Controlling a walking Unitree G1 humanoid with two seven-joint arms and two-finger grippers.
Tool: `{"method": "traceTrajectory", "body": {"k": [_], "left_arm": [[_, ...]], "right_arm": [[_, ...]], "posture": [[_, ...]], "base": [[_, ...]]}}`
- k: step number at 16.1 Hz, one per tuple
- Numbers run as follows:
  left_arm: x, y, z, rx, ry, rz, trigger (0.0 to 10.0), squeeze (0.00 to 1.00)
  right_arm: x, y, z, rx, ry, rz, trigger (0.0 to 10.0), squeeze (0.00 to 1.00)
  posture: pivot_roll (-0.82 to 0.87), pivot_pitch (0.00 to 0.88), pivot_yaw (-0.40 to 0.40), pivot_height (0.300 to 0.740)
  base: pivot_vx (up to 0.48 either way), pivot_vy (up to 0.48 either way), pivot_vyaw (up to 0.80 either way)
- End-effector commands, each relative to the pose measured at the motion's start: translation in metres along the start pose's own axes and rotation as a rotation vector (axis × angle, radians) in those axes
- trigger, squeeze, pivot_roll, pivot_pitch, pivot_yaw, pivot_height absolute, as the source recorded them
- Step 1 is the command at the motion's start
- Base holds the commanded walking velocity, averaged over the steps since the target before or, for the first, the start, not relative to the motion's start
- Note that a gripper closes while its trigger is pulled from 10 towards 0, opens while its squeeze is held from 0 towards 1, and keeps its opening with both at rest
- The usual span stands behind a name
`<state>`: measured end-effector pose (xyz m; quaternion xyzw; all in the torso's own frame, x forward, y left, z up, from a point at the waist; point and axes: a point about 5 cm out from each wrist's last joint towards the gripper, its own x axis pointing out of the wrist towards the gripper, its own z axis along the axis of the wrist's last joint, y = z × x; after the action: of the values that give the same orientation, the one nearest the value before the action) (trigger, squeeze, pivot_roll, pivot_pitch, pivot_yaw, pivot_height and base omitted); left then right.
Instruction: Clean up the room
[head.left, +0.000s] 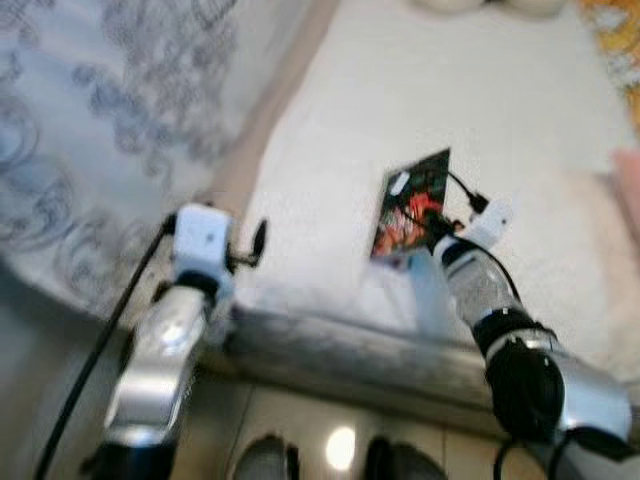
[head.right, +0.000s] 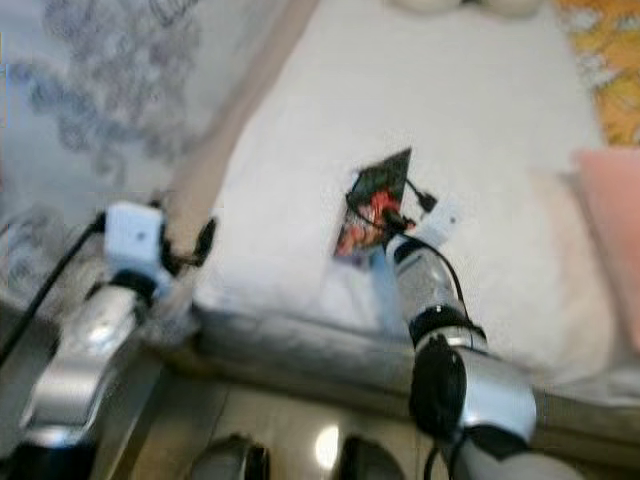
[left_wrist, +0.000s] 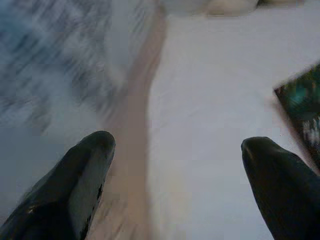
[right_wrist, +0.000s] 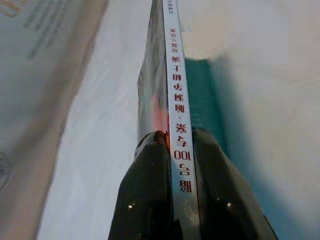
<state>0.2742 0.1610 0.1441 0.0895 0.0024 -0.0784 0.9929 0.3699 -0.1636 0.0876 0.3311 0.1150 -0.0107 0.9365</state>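
Over the white bed, the right gripper pinches a book, stowing undone; the left gripper gapes empty.

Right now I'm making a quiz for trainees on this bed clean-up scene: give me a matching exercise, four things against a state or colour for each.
Things:
1. right gripper
2. left gripper
3. book
4. pillow

States or colours:
A. pink, on the white bed
B. fingers wide apart, holding nothing
C. dark cover with a white spine, held on edge
D. clamped on either side of a spine

Pairs: 1-D, 2-B, 3-C, 4-A
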Motion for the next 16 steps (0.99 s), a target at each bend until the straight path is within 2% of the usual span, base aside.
{"method": "traceTrajectory", "body": {"k": [1, 2, 4, 5, 6, 7, 8, 9, 10, 11, 12, 13, 14, 15, 16], "left_arm": [[-0.007, -0.005, 0.006, 0.013, 0.003, -0.025, 10.0, 0.0], [-0.009, -0.006, 0.007, 0.01, 0.009, -0.024, 10.0, 0.0], [-0.016, -0.012, 0.01, -0.019, 0.03, -0.023, 10.0, 0.0], [-0.017, -0.013, 0.009, -0.031, 0.037, -0.023, 10.0, 0.0], [-0.019, -0.012, 0.006, -0.045, 0.056, -0.012, 10.0, 0.0], [-0.019, -0.012, 0.003, -0.063, 0.069, 0.001, 10.0, 0.0], [-0.017, -0.013, 0.004, -0.074, 0.07, 0.01, 10.0, 0.0], [-0.016, -0.014, 0.005, -0.079, 0.067, 0.013, 10.0, 0.0], [-0.016, -0.015, 0.005, -0.083, 0.067, 0.015, 10.0, 0.0], [-0.015, -0.016, 0.006, -0.086, 0.066, 0.016, 10.0, 0.0], [-0.015, -0.017, 0.006, -0.088, 0.065, 0.018, 10.0, 0.0], [-0.015, -0.016, 0.006, -0.09, 0.063, 0.021, 10.0, 0.0], [-0.017, -0.015, 0.006, -0.09, 0.063, 0.025, 10.0, 0.0], [-0.018, -0.015, 0.007, -0.09, 0.063, 0.025, 10.0, 0.0], [-0.019, -0.015, 0.007, -0.081, 0.063, 0.022, 10.0, 0.0]], "right_arm": [[-0.02, -0.031, -0.05, 0.008, 0.2, -0.141, 0.0, 0.0], [-0.021, -0.033, -0.053, 0.001, 0.209, -0.15, 0.0, 0.0], [-0.025, -0.043, -0.051, -0.09, 0.226, -0.176, 0.0, 0.0], [-0.021, -0.036, -0.048, -0.208, 0.239, -0.135, 0.0, 0.0], [-0.009, -0.007, -0.041, -0.311, 0.214, -0.025, 0.0, 0.0], [0.004, 0.038, -0.028, -0.305, 0.146, 0.129, 0.0, 0.0], [0.013, 0.085, -0.011, -0.258, 0.07, 0.297, 0.0, 0.0], [0.015, 0.11, 0.002, -0.205, 0.022, 0.387, 0.0, 0.0], [0.016, 0.126, 0.014, -0.143, -0.012, 0.448, 0.0, 0.0], [0.016, 0.132, 0.02, -0.104, -0.027, 0.467, 0.0, 0.0], [0.017, 0.13, 0.025, -0.039, -0.032, 0.459, 0.0, 0.0], [0.018, 0.12, 0.026, 0.021, -0.03, 0.421, 0.0, 0.0], [0.018, 0.088, 0.02, 0.109, -0.009, 0.311, 0.0, 0.0], [0.017, 0.082, 0.018, 0.123, -0.004, 0.29, 0.0, 0.0], [0.015, 0.067, 0.012, 0.121, 0.011, 0.23, 0.0, 0.0]], "posture": [[0.46, 0.325, 0.063, 0.74], [0.46, 0.329, 0.064, 0.74], [0.45, 0.317, 0.042, 0.74], [0.44, 0.309, 0.037, 0.74], [0.41, 0.299, 0.028, 0.74], [0.41, 0.291, 0.019, 0.74], [0.4, 0.28, 0.016, 0.74], [0.4, 0.271, 0.007, 0.74], [0.39, 0.266, 0.001, 0.74], [0.39, 0.265, -0.002, 0.74], [0.4, 0.263, -0.012, 0.74], [0.4, 0.263, -0.012, 0.74], [0.41, 0.273, -0.011, 0.74], [0.41, 0.278, -0.01, 0.74], [0.42, 0.281, -0.009, 0.74]], "base": [[0.0, 0.0, 0.0], [0.0, 0.0, 0.0], [0.0, 0.0, 0.0], [0.0, 0.0, 0.0], [0.0, 0.0, 0.0], [0.0, 0.0, 0.0], [0.0, 0.0, 0.0], [0.0, 0.0, 0.0], [0.0, 0.0, 0.0], [0.0, 0.0, 0.0], [0.0, 0.0, 0.0], [0.0, 0.0, 0.0], [0.0, 0.0, 0.0], [0.0, 0.0, 0.0], [0.0, 0.0, 0.0]]}}
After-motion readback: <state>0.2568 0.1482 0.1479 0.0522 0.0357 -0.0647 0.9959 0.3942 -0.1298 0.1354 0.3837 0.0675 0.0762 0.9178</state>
